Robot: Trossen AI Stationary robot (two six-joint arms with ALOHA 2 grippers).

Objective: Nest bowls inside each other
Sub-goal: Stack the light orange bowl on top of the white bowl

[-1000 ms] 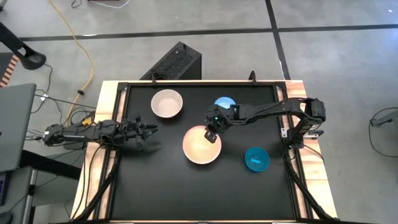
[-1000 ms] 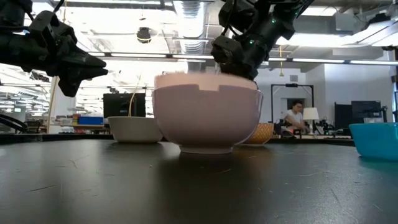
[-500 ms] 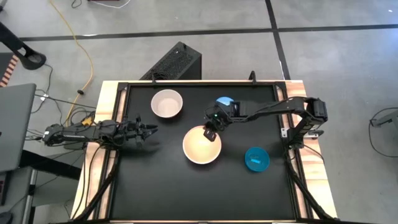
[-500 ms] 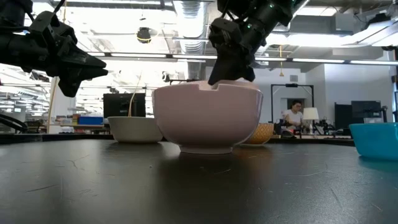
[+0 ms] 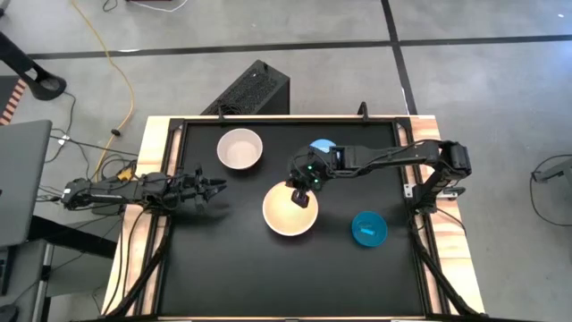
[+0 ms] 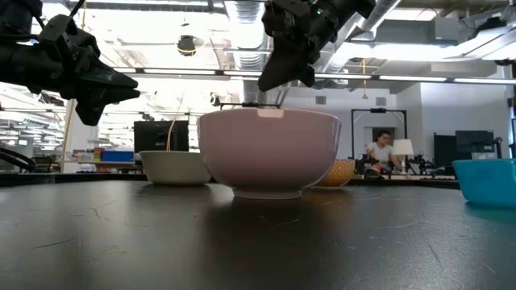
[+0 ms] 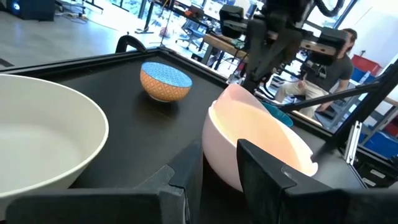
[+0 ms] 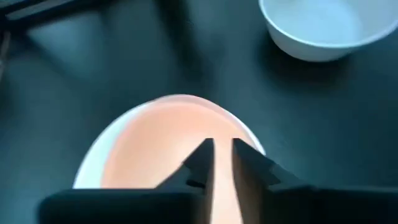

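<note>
A pink bowl (image 5: pixel 290 208) stands mid-table. In the right wrist view a pale outer rim (image 8: pixel 93 163) rings its peach inside, as of one bowl sitting in another. My right gripper (image 5: pixel 299 194) hangs just above its far rim, fingers a narrow gap apart with nothing between them (image 8: pixel 224 149). A white bowl (image 5: pixel 239 149) stands at the far left. A light blue bowl (image 5: pixel 322 146) shows partly under my right arm. A cyan bowl (image 5: pixel 368 228) stands to the near right. My left gripper (image 5: pixel 213 188) waits level at the left edge, its fingers slightly apart (image 7: pixel 221 158).
A raised black frame (image 5: pixel 179 125) borders the table. A black box (image 5: pixel 255 88) stands on the floor beyond the far edge. The nearest third of the table (image 5: pixel 286 277) is bare. A person (image 6: pixel 379 149) sits in the room behind.
My right gripper has let go at the pink bowl's far rim, risen clear and drifted slightly toward the table's left. The inner bowl's rim, which stood above the outer rim under the fingers, has sunk almost level with it.
</note>
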